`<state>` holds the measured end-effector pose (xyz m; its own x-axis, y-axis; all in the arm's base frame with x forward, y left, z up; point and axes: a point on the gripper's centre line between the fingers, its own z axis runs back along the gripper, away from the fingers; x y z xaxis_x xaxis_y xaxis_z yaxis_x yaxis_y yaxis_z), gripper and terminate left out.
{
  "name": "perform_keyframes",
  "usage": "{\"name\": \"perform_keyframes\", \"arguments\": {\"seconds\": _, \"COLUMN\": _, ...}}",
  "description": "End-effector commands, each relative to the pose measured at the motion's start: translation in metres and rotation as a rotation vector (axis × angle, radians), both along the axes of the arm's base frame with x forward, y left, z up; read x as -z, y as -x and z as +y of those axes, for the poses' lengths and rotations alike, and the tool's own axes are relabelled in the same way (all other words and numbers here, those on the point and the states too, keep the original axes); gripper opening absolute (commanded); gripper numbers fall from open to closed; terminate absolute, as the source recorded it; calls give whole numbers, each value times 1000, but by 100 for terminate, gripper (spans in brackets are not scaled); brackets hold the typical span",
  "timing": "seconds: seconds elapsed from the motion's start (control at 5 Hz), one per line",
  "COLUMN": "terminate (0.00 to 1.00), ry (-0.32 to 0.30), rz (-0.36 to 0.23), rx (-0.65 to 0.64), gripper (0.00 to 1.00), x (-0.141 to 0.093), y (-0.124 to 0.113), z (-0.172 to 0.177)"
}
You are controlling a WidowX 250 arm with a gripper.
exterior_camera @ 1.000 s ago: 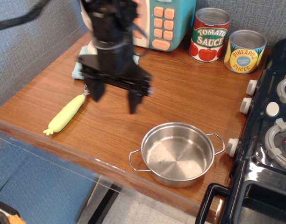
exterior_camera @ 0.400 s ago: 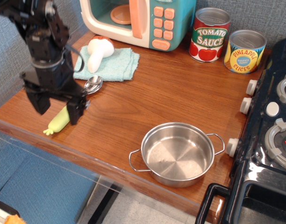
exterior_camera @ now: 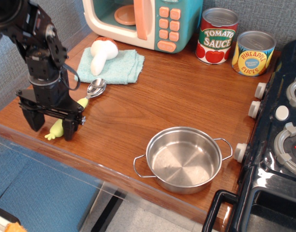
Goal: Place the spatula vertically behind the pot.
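Note:
The spatula [exterior_camera: 95, 88] lies diagonally on the wooden counter at the left, its silver head toward the cloth and its yellow-green handle running down-left. My gripper [exterior_camera: 50, 126] is open and sits low over the handle's lower end, one finger on each side, hiding the handle's middle; only the lobed tip [exterior_camera: 53, 133] and the neck show. I cannot tell whether the fingers touch it. The shiny steel pot [exterior_camera: 184, 159] stands empty near the front edge, well to the right of the gripper.
A white mushroom toy [exterior_camera: 101, 52] lies on a teal cloth [exterior_camera: 124, 69] behind the spatula. A toy microwave [exterior_camera: 148, 19] and two tins [exterior_camera: 216, 35] stand at the back. A black stove [exterior_camera: 278, 145] fills the right side. The counter's front edge [exterior_camera: 90, 162] is close.
My gripper has swung from the counter's middle to the left and come down over the spatula's handle. The spatula and the pot have not moved.

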<state>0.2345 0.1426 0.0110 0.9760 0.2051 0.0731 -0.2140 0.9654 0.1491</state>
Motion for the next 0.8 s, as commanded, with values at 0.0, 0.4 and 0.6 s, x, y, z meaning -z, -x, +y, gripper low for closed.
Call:
{"name": "perform_keyframes", "arguments": {"seconds": 0.0, "terminate": 0, "ry": -30, "rz": -25, "rx": -3, "gripper": 0, "x": -2, "y": -4, "z": 1}}
{"name": "perform_keyframes", "arguments": {"seconds": 0.4, "terminate": 0, "ry": -22, "rz": -56, "rx": 17, "gripper": 0, "x": -15, "y": -1, "z": -4}}
{"name": "perform_keyframes", "arguments": {"seconds": 0.6, "terminate": 0, "ry": 5, "rz": -160, "rx": 69, "gripper": 0, "x": -64, "y": -4, "z": -31}}
